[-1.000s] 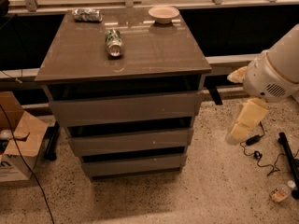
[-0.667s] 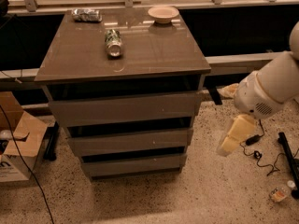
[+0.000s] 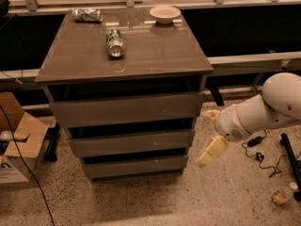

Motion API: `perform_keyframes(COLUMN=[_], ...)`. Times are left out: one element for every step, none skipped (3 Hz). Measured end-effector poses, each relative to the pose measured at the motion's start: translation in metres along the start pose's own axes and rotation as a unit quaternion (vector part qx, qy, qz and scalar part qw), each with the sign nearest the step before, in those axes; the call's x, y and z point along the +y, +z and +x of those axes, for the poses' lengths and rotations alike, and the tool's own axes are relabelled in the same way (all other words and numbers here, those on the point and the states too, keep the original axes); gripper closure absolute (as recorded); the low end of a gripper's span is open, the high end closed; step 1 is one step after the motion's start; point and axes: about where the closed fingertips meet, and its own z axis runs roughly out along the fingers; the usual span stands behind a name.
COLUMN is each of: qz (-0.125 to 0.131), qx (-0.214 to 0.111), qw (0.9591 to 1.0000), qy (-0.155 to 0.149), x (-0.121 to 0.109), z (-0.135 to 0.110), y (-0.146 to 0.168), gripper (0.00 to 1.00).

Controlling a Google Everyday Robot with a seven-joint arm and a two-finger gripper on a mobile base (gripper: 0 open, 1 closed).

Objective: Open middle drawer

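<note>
**A:** Where is the arm?

**B:** The arm [image 3: 263, 112] reaches in low from the right, its white forearm sloping down to the left. The gripper [image 3: 205, 136] is at its left end, just beside the cabinet's [image 3: 155, 55] right side and above the floor [image 3: 188, 201].

**A:** And the fingers?

**B:** The fingers [image 3: 212, 150] stand apart with nothing between them. One points down and left, and the other shows higher up by the wrist.

**A:** The middle drawer?

**B:** The middle drawer [image 3: 131, 142] sits between the top drawer [image 3: 124, 108] and the bottom drawer [image 3: 134, 165]. Only its front shows, with a dark gap above it. The gripper is level with its right end, near it but not touching.

**A:** What has changed since a second ago?

**B:** The arm has swung left and down. The gripper was well off to the right and is now close to the cabinet. The drawers and the things on top have not moved.

**A:** Any containers?

**B:** A bowl [image 3: 164, 14] stands at the far right of the top, and I cannot tell what is in it. A can [image 3: 114, 43] lies on its side near the middle. Another can lies at the far left. On the floor to the left, a box [image 3: 21, 142] stands with its flaps open and something pale inside.
</note>
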Motion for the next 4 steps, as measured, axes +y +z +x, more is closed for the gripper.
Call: perform_keyframes(qz=[-0.003, 0.016, 0.037, 0.042], qx=[0.000, -0.019, -0.024, -0.041], qw=[1.0000, 0.9995, 0.9979, 0.9968], qy=[0.002, 0.021, 0.047, 0.054], x=[0.000, -0.010, -0.028, -0.044], z=[0.002, 0.007, 0.014, 0.017], y=[0.003, 0.015, 0.045, 0.070], gripper=[0.00, 0.00, 0.00, 0.00])
